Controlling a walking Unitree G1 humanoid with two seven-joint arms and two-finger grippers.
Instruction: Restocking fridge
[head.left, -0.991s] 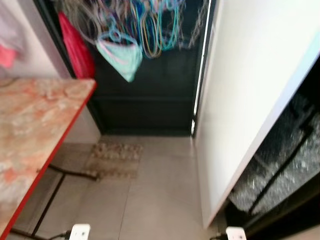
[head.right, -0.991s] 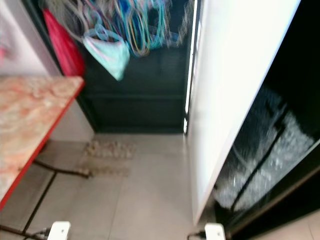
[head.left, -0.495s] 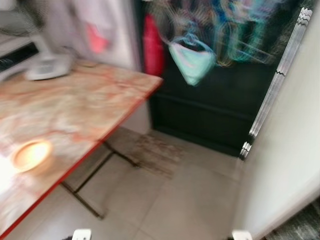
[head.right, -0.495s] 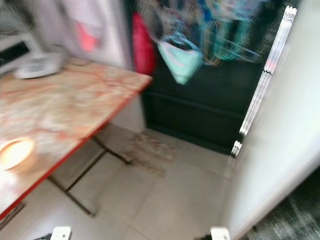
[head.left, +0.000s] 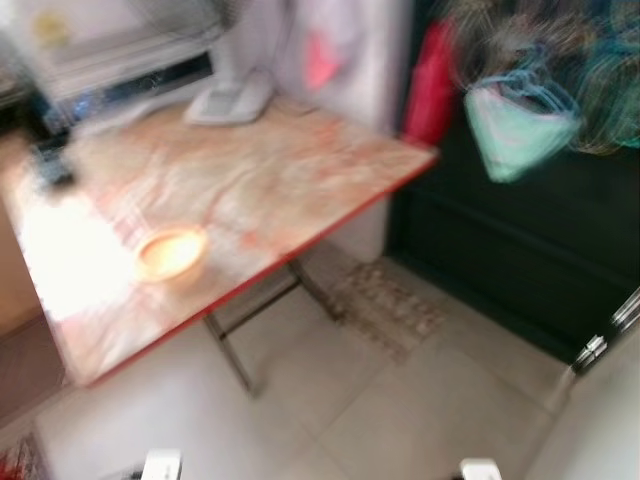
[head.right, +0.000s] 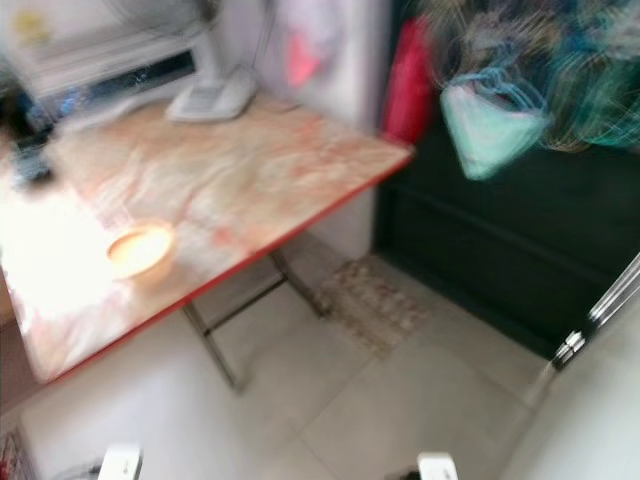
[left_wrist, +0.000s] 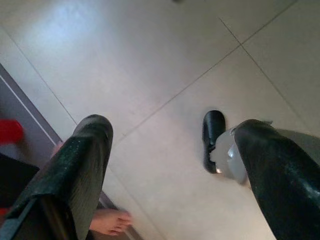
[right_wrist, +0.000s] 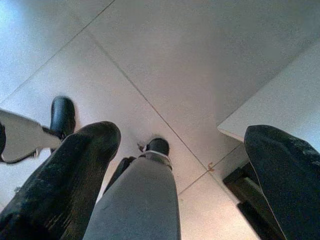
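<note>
Both arms hang low over the pale tiled floor. My left gripper (left_wrist: 175, 130) is open, its two black fingers (left_wrist: 85, 150) wide apart with nothing between them. My right gripper (right_wrist: 182, 135) is also open and empty, with a white fridge door corner (right_wrist: 280, 100) close beside it. In the eye views the bright strip along the dark door sits at the far right edge. A small orange bowl (head.left: 172, 252) rests on a marble-patterned table with a red edge (head.left: 300, 160). The eye views are blurred.
A white fan base (head.left: 232, 100) and a dark object (head.left: 50, 165) stand on the table. Clothes hangers and a pale green bag (head.left: 515, 125) hang over a dark doorway, with a mat (head.left: 385, 305) below. A person's bare foot (left_wrist: 110, 220) is near my left gripper.
The whole view has swung to the left: the table and bowl have come into the picture and the fridge door has slid off to the right edge. Both arms still hang down.
</note>
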